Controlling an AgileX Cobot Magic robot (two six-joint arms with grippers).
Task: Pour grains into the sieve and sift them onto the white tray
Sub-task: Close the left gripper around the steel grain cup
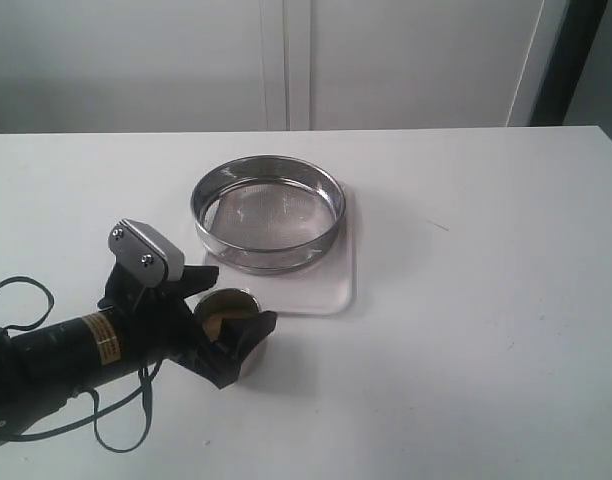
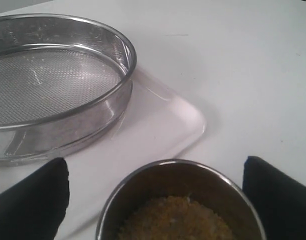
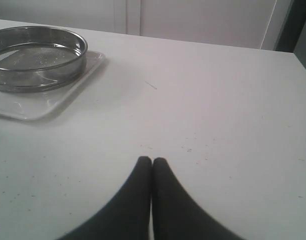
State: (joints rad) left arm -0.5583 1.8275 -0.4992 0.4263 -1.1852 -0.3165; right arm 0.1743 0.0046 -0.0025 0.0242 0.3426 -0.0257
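The sieve (image 1: 269, 214) stands on the white tray (image 1: 321, 290) at mid-table, with its mesh bare. A small steel cup (image 1: 248, 352) holding the golden-yellow grains (image 1: 217, 319) sits just in front of the tray. My left gripper (image 1: 236, 297) is open and straddles the cup. In the left wrist view the cup (image 2: 178, 175) and grains (image 2: 178, 220) lie between the black fingers (image 2: 38, 200); one finger stands clear of the rim, the other close by it. The sieve (image 2: 53, 80) and tray (image 2: 163, 120) lie beyond. My right gripper (image 3: 152, 161) is shut on nothing, well above the table.
White tabletop (image 1: 486, 300) stretches to the right of the tray. A black cable (image 1: 16, 300) loops beside the left arm. A white wall panel (image 1: 386, 60) rises behind the table's far edge. In the right wrist view the sieve (image 3: 38, 55) and tray (image 3: 53, 100) lie far off.
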